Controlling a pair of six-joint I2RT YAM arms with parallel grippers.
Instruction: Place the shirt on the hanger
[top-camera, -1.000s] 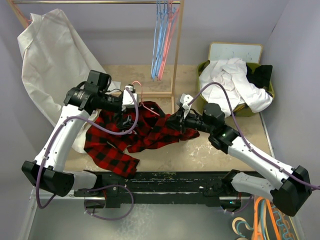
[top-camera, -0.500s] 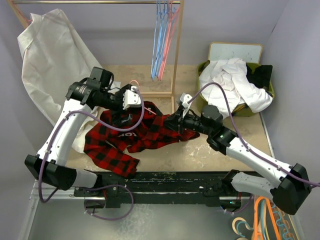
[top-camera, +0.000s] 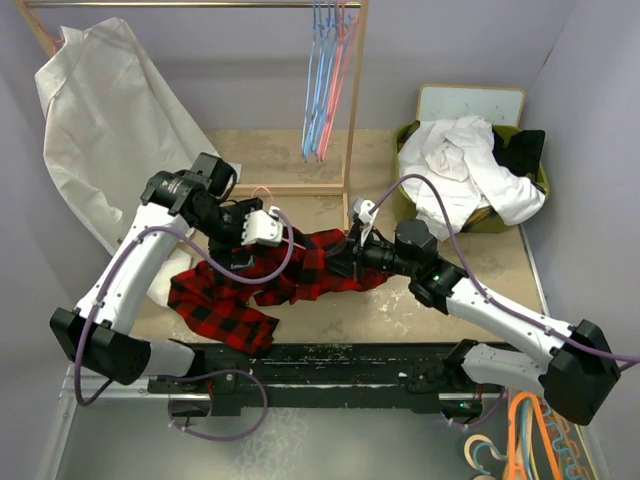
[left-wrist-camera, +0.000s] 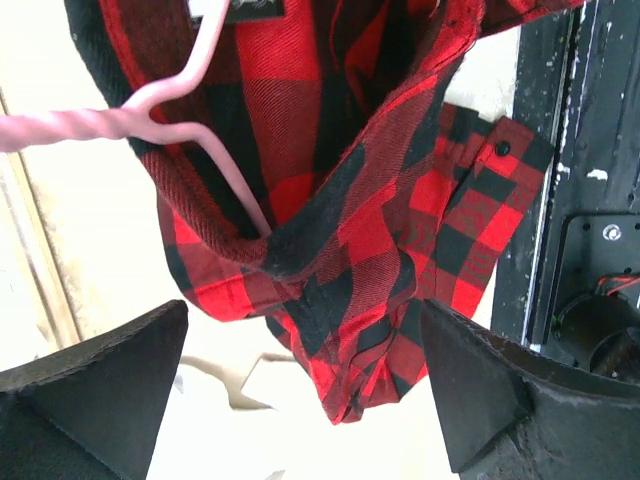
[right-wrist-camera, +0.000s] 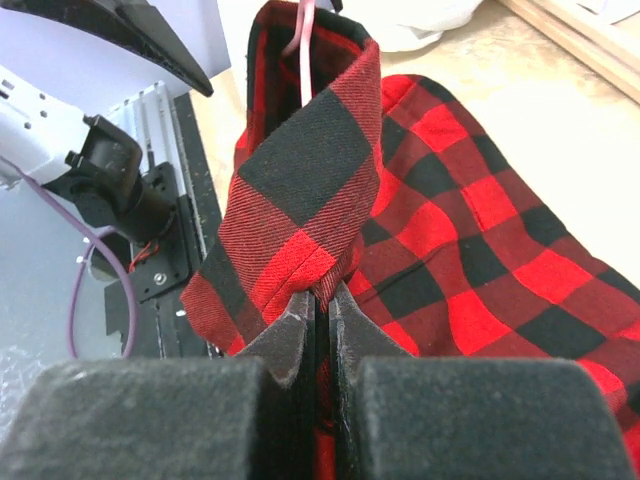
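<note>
The red-and-black plaid shirt (top-camera: 300, 262) lies bunched on the table between my arms. The pink hanger (left-wrist-camera: 150, 120) has one arm inside the shirt's collar opening, with its hook sticking out at the back (top-camera: 264, 191). My left gripper (top-camera: 256, 226) hovers over the shirt's left part; in the left wrist view it (left-wrist-camera: 303, 312) is wide open, with the plaid fabric (left-wrist-camera: 370, 220) hanging between the fingers. My right gripper (top-camera: 347, 250) is shut on a fold of the shirt (right-wrist-camera: 300, 190), pinched at the fingertips (right-wrist-camera: 322, 300). The hanger's thin pink wire (right-wrist-camera: 304, 45) shows above that fold.
A large white garment (top-camera: 100, 110) hangs at the back left. A wooden rack (top-camera: 350, 120) holds blue and pink hangers (top-camera: 322, 80). A green basket (top-camera: 405, 135) of white clothes stands at the right. Orange and blue hangers (top-camera: 530, 440) lie at the near right. A black rail (top-camera: 320, 362) runs along the near edge.
My left gripper has dropped toward the near side and left, over the shirt. My right gripper has pulled its fold left and slightly nearer. The shirt has bunched narrower.
</note>
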